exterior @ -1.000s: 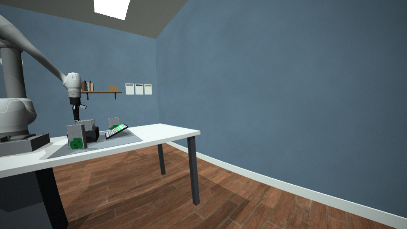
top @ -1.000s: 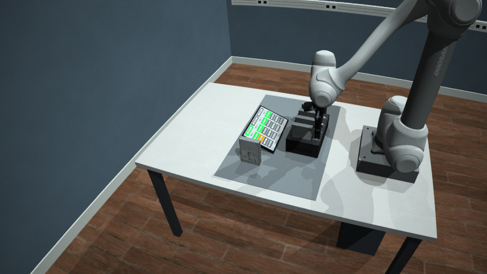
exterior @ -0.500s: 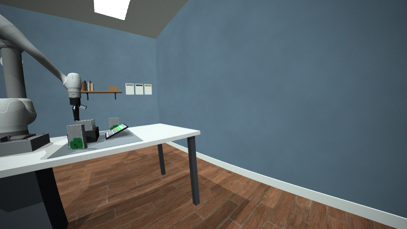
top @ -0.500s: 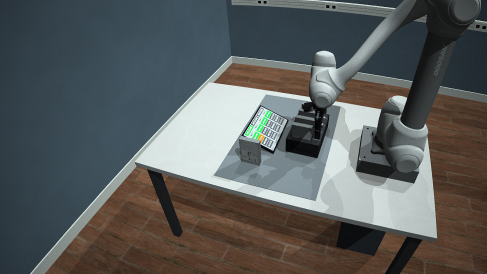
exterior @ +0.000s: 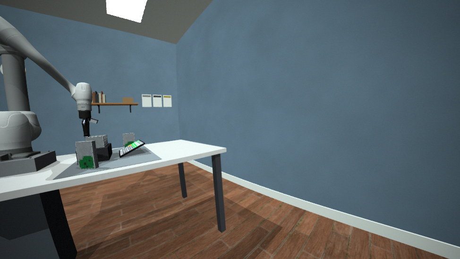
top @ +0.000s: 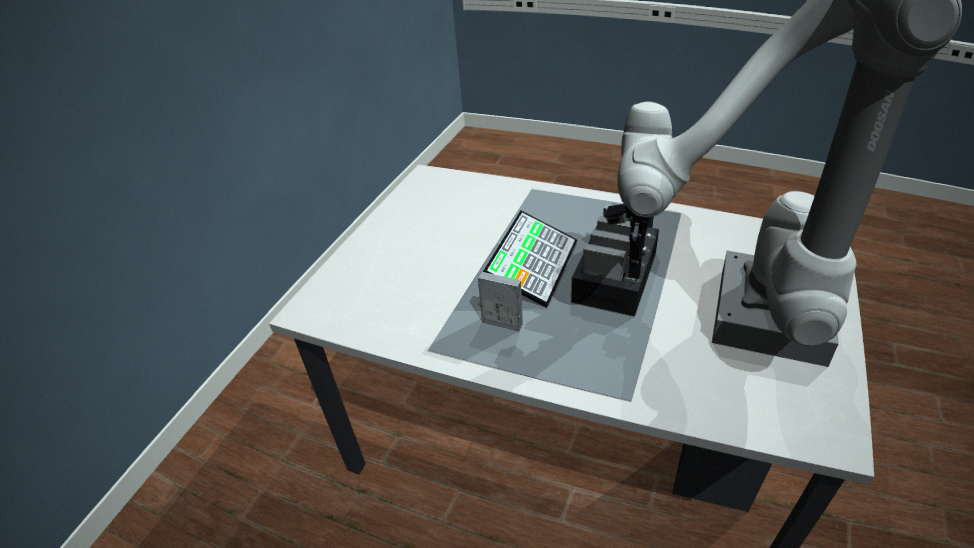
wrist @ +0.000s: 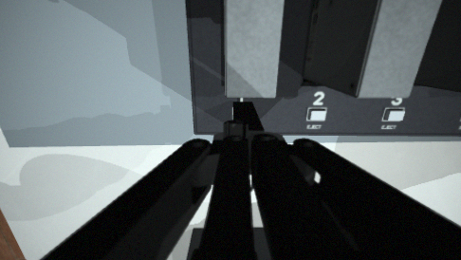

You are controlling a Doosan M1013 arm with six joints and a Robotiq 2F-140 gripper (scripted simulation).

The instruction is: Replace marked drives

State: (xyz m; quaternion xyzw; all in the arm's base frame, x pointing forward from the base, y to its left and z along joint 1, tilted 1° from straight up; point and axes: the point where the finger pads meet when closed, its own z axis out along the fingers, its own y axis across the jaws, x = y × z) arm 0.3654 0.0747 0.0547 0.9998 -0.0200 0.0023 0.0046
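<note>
My pincer (top: 634, 276) (exterior: 86, 134) (wrist: 242, 117) is narrow, its fingers brought together with nothing between them, pointing down at the dock (top: 602, 294) (exterior: 103, 153) (wrist: 209, 120) just beside the end drive (top: 603, 264) (wrist: 253, 47). The eject buttons numbered 2 and 3 show to one side, so I judge I am at the first bay's button; my own fingers hide it, and I cannot tell whether it is pressed

The end drive is in its bay, though whether it sits fully down I cannot say. More drives stand in the row beyond it, and the dock looks flat on the mat (top: 544, 357) (exterior: 128, 163) (wrist: 71, 95)

Two loose drives stand upright on the mat: a far one (top: 500, 303) (exterior: 128, 138) past the screen (top: 548, 255) (exterior: 132, 149), and a near one (exterior: 86, 154) that the exterior view shows in front of the dock. I take them for the two spares, which would mean no swap is done, but I cannot prove it from here

The screen has one orange cell, in the row nearest the far drive; its words are too small for me. If that marks my bay, what remains is to free the old drive, stand it on the mat, fit a spare connector down, wait out the rebuild, do the other marked bay likewise, then move clear
</note>
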